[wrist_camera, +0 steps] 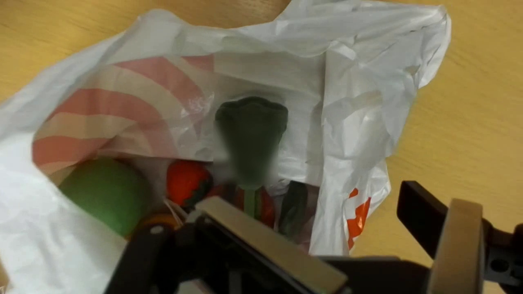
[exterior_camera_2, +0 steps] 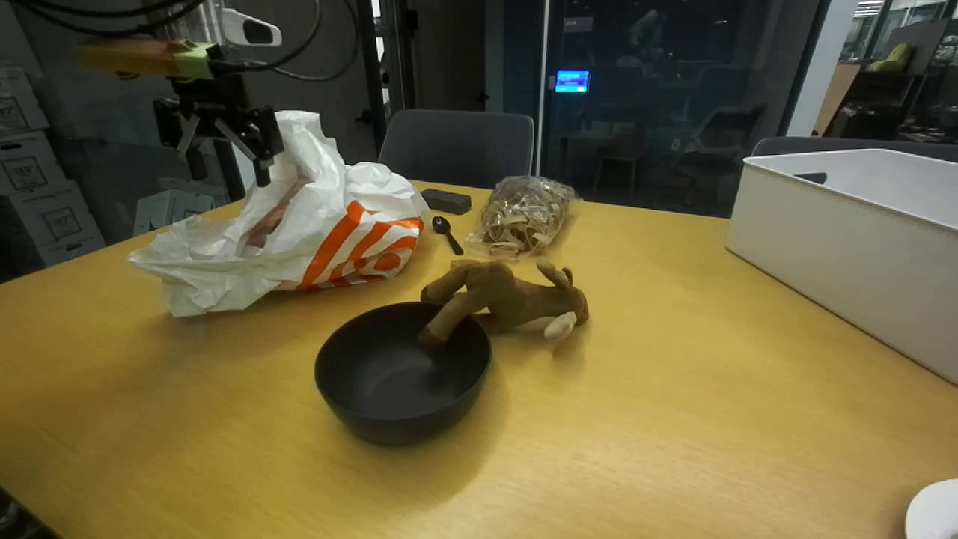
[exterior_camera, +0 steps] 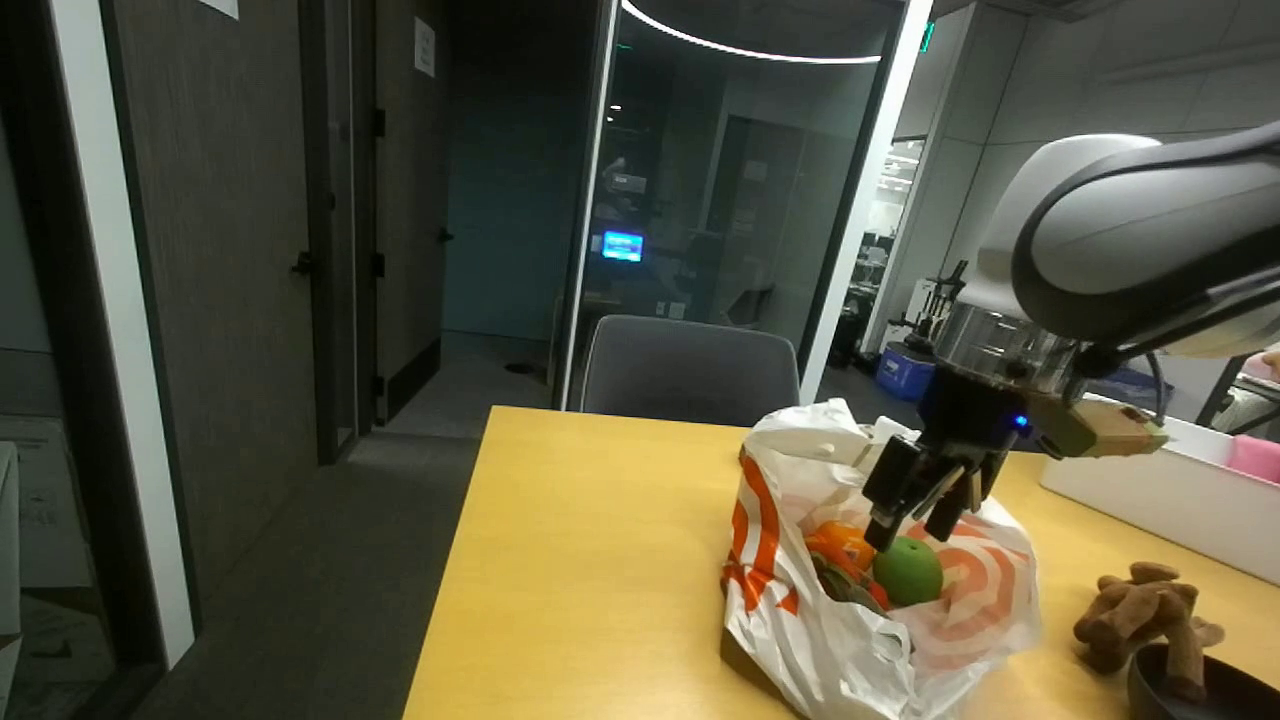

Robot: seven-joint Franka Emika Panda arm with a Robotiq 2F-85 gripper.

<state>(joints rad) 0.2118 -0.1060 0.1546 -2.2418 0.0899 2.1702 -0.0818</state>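
My gripper is black and open, with nothing between its fingers. It hangs above the open mouth of a white plastic bag with orange stripes, in an exterior view the gripper [exterior_camera: 910, 528] over the bag [exterior_camera: 770, 590]. In an exterior view the gripper [exterior_camera_2: 229, 171] is beside and above the bag [exterior_camera_2: 329, 247]. In the wrist view the bag [wrist_camera: 355, 134] holds a green round fruit [wrist_camera: 107, 194], a red and dark green piece [wrist_camera: 186, 181], a dark green flared piece [wrist_camera: 251, 134] and a dark green long piece [wrist_camera: 293, 208]. An orange fruit [exterior_camera: 845, 545] also lies inside. The fingers hide part of the contents.
A brown plush toy [exterior_camera_2: 516, 296] has one leg in a dark bowl [exterior_camera_2: 367, 374]. A clear bag of tan pieces [exterior_camera_2: 524, 217], a black spoon [exterior_camera_2: 447, 233] and a dark block [exterior_camera_2: 446, 201] lie behind. A white bin [exterior_camera_2: 838, 247] stands on the table. A chair [exterior_camera: 690, 370] faces the table.
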